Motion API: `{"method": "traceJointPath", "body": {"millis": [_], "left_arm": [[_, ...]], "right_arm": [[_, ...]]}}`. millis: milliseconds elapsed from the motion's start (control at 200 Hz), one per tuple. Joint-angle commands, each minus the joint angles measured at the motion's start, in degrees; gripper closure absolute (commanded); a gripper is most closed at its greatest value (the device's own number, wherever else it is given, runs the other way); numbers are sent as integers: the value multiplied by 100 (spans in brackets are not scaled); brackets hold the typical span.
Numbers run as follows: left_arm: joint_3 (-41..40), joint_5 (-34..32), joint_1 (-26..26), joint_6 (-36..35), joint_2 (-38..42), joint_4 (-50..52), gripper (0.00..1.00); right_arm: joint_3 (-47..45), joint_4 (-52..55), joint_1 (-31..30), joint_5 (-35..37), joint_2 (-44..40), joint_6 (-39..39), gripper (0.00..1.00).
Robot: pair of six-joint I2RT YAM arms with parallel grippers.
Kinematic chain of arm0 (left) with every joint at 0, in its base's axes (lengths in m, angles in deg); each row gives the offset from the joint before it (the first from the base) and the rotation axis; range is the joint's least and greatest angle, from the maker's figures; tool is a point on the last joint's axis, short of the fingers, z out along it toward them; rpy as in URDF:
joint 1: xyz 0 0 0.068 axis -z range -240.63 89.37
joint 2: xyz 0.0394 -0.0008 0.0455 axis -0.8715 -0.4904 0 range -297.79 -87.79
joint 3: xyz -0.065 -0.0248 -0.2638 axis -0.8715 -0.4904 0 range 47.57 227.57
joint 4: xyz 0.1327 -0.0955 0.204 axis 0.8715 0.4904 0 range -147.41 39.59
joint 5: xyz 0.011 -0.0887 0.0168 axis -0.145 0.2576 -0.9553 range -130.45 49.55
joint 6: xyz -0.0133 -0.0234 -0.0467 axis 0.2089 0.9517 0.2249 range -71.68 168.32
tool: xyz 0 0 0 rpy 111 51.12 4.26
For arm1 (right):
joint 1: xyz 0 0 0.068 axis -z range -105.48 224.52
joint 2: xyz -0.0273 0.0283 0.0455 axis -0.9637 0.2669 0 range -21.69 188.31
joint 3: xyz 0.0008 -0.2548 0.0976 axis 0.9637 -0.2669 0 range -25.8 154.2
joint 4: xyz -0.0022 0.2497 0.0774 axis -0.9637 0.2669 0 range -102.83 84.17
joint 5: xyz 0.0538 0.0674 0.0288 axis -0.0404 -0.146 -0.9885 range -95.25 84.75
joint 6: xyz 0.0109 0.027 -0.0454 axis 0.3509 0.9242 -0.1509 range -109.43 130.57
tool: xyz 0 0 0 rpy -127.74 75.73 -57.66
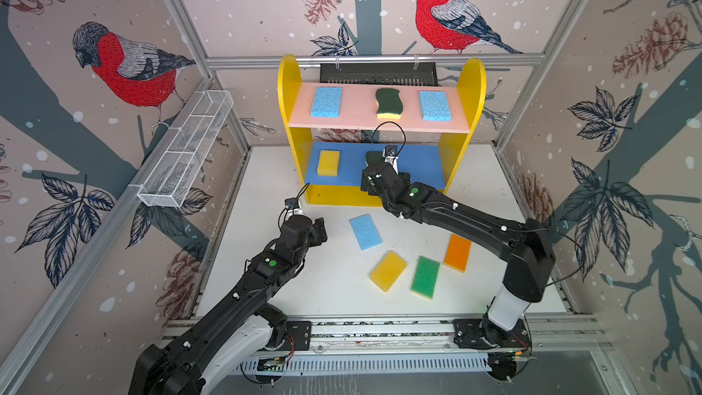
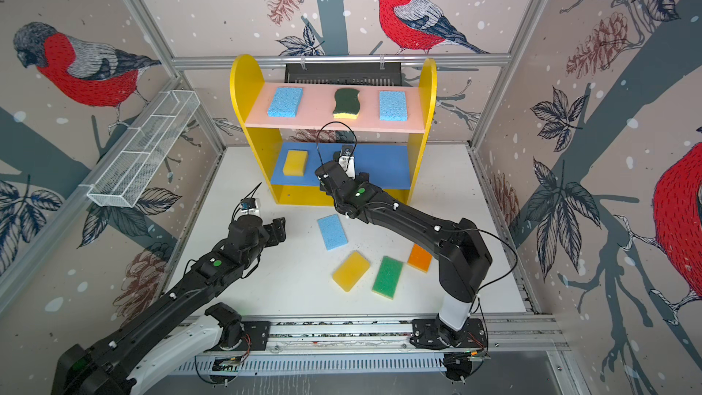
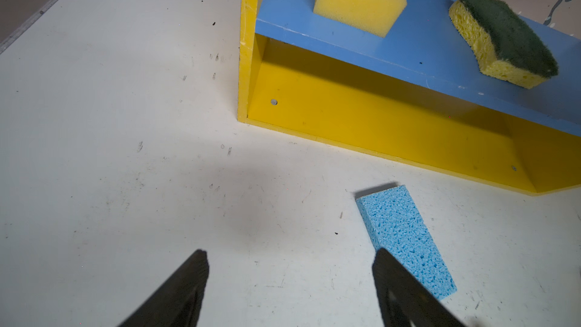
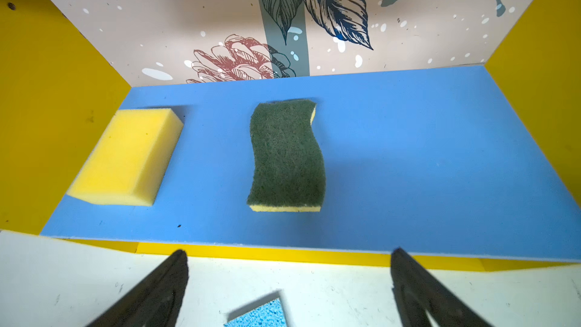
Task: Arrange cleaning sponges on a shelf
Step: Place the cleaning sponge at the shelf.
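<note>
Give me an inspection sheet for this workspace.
Surface: white table, scuffed.
Job's things: shelf; pink board: left blue sponge, wavy sponge, right blue sponge; blue board: yellow sponge, second wavy sponge; on table: loose blue sponge, loose yellow sponge, green sponge, orange sponge.
Clutter: nothing seen.
Grippers: left gripper and right gripper, jaws open, empty.
Cables: black cable loop above right wrist.
Surroundings: wire basket on side rail; bird-print walls.

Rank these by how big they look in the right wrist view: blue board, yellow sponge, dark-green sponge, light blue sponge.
1. blue board, by far largest.
2. yellow sponge and dark-green sponge: too alike to rank.
3. light blue sponge: smallest, though only a corner is in frame.
</note>
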Motion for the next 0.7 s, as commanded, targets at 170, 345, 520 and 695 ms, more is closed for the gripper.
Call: {"method": "traceJointPath", "body": {"millis": [170, 345, 520, 695], "left_arm": [[104, 113, -10, 169, 33, 136, 17], [179, 147, -8, 234, -13, 235, 18], [163, 241, 14, 261, 13, 354, 18], [61, 301, 100, 354, 33, 457, 18]], "right_arm": [[-1519, -18, 24, -295, -1361, 706, 0], [-2311, 44, 8, -537, -2172, 834, 0], [-2999, 15, 9, -510, -2975, 996, 0], [-3623, 1, -1, -1009, -3623, 1047, 0]]}}
